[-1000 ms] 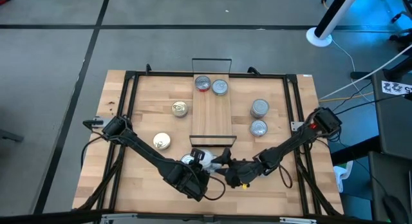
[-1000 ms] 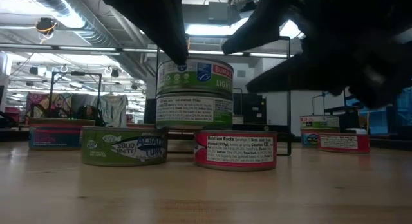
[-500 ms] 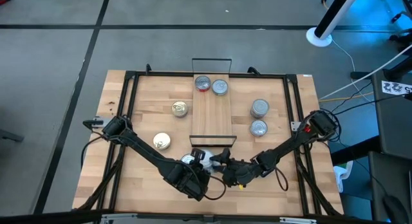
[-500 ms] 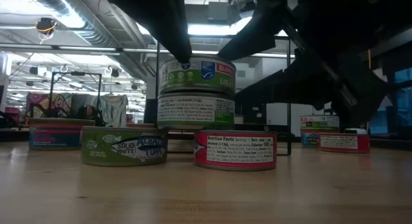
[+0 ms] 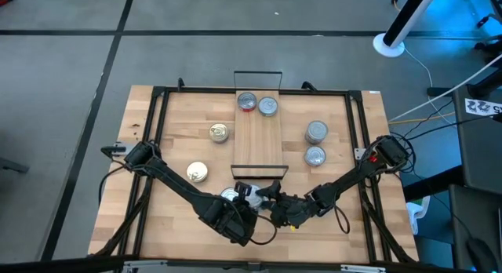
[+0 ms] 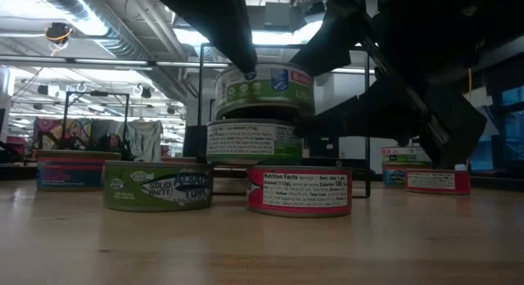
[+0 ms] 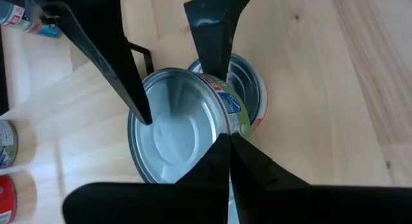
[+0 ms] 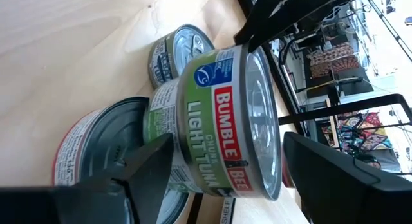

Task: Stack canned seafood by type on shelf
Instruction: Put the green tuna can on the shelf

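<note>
Near the table's front edge three tins stand stacked, a red-label tin (image 6: 299,191) at the bottom and a green-label one (image 6: 250,142) on it. The top green tin (image 6: 264,90) sits tilted, with my left gripper (image 7: 226,139) shut on it. My right gripper (image 8: 228,141) is open and turned on edge around that tin, one finger (image 6: 332,35) over its lid and one (image 6: 352,117) lower, beside it. Two tins (image 5: 247,102) (image 5: 268,107) stand on the far end of the shelf (image 5: 259,143). My left gripper pinches the top tin's raised rim (image 7: 222,129) between its two fingertips, at the edge nearest that arm. The fingers slant down from above. The tin is tilted above the green-label tin beneath it. Whether my right gripper's fingers touch the tin, I cannot tell.
Loose tins lie left of the shelf (image 5: 219,132) (image 5: 197,172) and right of it (image 5: 316,132) (image 5: 314,156). The shelf's black wire frame (image 5: 257,172) stands just behind the stack. A black frame (image 5: 157,92) runs round the tabletop.
The top green tin sat level on the stack and now stands raised and tilted in my left gripper's hold. My right gripper has sunk a little and tipped, so that its open fingers now stand around that tin.
</note>
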Robot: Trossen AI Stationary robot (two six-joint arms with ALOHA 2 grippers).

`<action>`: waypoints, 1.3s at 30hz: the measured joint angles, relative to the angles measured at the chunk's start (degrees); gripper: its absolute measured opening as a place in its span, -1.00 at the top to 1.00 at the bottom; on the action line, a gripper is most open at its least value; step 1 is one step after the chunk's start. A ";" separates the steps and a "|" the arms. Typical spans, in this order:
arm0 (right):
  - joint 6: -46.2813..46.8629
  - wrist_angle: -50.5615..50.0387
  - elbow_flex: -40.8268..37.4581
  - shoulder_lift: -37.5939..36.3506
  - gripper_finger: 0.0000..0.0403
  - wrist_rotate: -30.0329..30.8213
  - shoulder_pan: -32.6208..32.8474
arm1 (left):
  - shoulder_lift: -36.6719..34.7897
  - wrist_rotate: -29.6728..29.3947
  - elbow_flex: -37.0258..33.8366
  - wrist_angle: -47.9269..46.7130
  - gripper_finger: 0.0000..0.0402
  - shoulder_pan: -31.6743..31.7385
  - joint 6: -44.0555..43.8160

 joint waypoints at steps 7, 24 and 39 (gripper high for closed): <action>0.02 1.12 0.00 0.00 -0.46 0.10 0.11 | 0.00 0.00 0.00 0.63 1.00 0.00 0.00; -0.49 1.37 -0.02 -0.02 0.23 -0.28 0.24 | -0.24 -0.40 0.10 0.24 1.00 -0.02 0.00; -1.23 2.48 0.19 -0.02 0.28 0.45 1.61 | -0.20 -0.01 0.16 0.25 0.44 0.02 -4.37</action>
